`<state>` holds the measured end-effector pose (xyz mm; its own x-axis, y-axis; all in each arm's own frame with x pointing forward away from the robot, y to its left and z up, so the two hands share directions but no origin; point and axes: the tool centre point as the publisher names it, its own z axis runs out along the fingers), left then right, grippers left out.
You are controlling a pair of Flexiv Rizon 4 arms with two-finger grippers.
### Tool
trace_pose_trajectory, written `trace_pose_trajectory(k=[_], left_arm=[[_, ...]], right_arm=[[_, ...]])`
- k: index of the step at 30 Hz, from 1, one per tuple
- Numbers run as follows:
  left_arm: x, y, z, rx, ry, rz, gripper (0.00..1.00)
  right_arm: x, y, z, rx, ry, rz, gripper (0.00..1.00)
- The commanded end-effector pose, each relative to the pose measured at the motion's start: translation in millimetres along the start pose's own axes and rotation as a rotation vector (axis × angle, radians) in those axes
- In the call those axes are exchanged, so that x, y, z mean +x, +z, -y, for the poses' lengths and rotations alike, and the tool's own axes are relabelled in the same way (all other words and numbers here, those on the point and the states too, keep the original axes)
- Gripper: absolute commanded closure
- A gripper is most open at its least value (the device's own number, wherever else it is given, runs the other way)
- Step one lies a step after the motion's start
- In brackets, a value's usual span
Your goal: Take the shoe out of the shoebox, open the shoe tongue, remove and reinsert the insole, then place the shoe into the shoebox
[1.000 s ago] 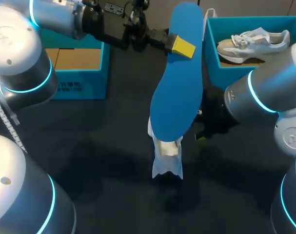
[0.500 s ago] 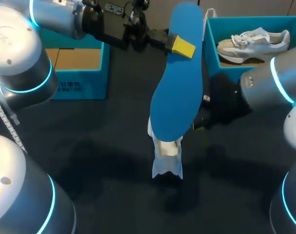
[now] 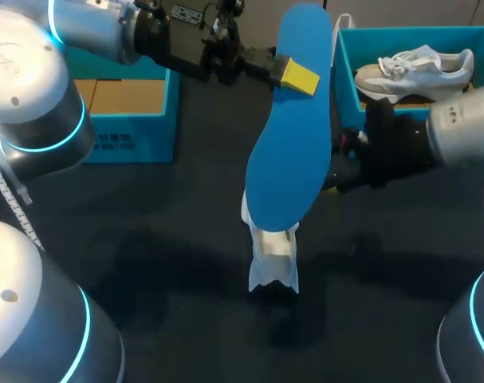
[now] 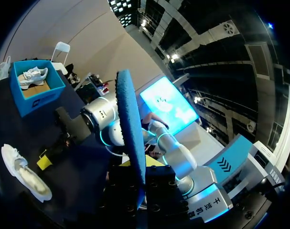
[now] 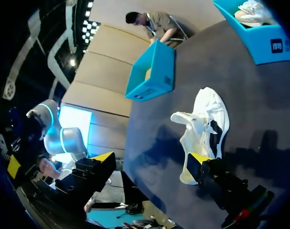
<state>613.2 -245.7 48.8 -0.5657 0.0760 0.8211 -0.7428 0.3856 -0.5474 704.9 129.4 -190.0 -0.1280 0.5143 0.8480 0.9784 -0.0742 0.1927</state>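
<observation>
Two arms poised above the table

The left arm [image 3: 82, 28] is stretched in from the left side, and the left gripper [image 3: 296, 76] is held high past the middle, clamped on the insole [image 3: 289, 152]. The right arm [image 3: 465, 128] is brought in low from the right, its black wrist [image 3: 393, 152] turned inward. The right gripper [image 5: 152, 160] is seen with its fingers [image 5: 102, 158] spread wide.

Left arm [image 3: 26, 88] and right arm [image 3: 465, 128] are rounded silver-grey shells with glowing cyan joint rings and black wrists.
</observation>
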Motion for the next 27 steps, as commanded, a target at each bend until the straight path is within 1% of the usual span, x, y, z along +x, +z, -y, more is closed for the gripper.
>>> trace_pose_trajectory(k=[1,5,6,8,9,14,20,22,23,27], left_arm=[[0.0,1,0,-0.001,0.000,0.002,1.00],[0.0,1,0,-0.001,0.000,0.002,1.00],[0.0,1,0,-0.001,0.000,0.002,1.00],[0.0,1,0,-0.001,0.000,0.002,1.00],[0.0,1,0,-0.001,0.000,0.002,1.00],[0.0,1,0,-0.001,0.000,0.002,1.00],[0.0,1,0,-0.001,0.000,0.002,1.00],[0.0,1,0,-0.001,0.000,0.002,1.00],[0.0,1,0,-0.001,0.000,0.002,1.00],[0.0,1,0,-0.001,0.000,0.002,1.00]], right_arm=[[-2.4,-7,2.4,0.005,0.014,-0.108,0.00],[-1.3,-11,-0.1,0.016,0.043,-0.205,0.00],[-1.2,-12,-1.1,-0.002,0.038,-0.237,0.00],[0.0,-13,-2.7,0.010,0.042,-0.258,0.00],[0.9,-13,-3.8,0.005,0.041,-0.286,0.00],[6.5,-17,-9.7,0.015,0.031,-0.329,0.00],[13.6,-23,-15.2,0.028,0.032,-0.334,0.00],[16.1,-25,-16.6,0.006,0.048,-0.351,0.00],[17.0,-27,-17.3,-0.018,0.050,-0.355,0.00],[17.0,-27,-17.3,-0.018,0.050,-0.355,0.00]])
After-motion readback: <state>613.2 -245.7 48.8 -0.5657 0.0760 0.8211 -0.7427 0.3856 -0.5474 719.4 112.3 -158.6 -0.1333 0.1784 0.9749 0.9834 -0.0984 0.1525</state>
